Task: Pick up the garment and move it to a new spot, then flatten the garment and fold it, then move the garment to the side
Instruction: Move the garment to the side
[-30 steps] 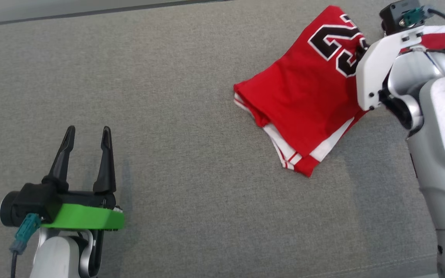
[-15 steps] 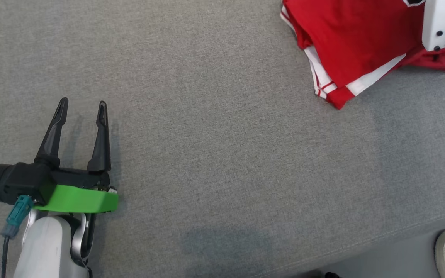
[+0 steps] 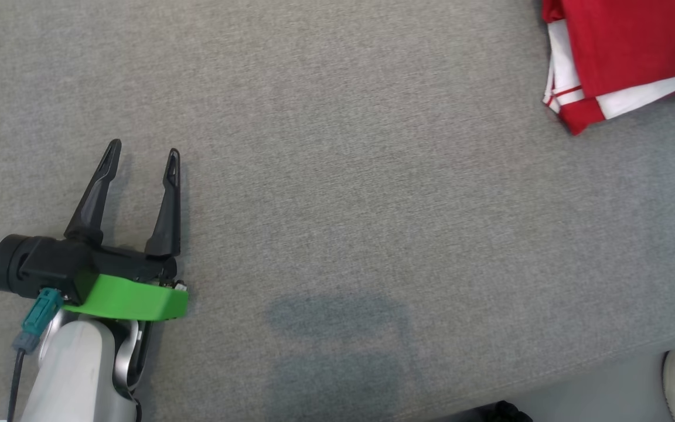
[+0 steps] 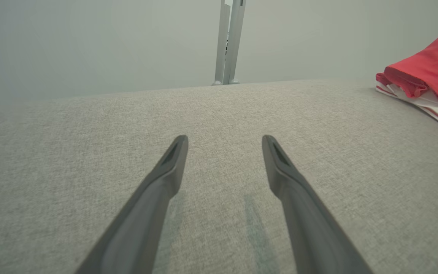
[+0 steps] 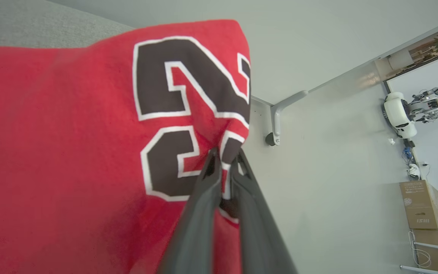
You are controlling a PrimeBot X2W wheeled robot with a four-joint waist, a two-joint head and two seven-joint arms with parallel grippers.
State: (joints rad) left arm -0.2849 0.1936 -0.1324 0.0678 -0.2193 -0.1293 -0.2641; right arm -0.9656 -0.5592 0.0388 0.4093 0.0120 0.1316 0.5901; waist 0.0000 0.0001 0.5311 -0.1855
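Camera swung; folded red-and-white jersey [image 3: 624,47] now at view corner.
My right gripper [image 5: 224,154] clamps its numbered edge, left gripper [image 3: 143,149] gapes empty; dragging may unfold it.

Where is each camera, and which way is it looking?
Head view: on the robot's head, looking down at the grey fabric surface; the open left gripper shows lower left, the red jersey top right.
Left wrist view: on the left wrist, looking along its two spread fingers, low across the fabric toward a pale wall.
Right wrist view: on the right wrist, looking along the right gripper, shut on the jersey's black numbers.
Shared: all three show the jersey; head and left wrist views both show the left gripper.
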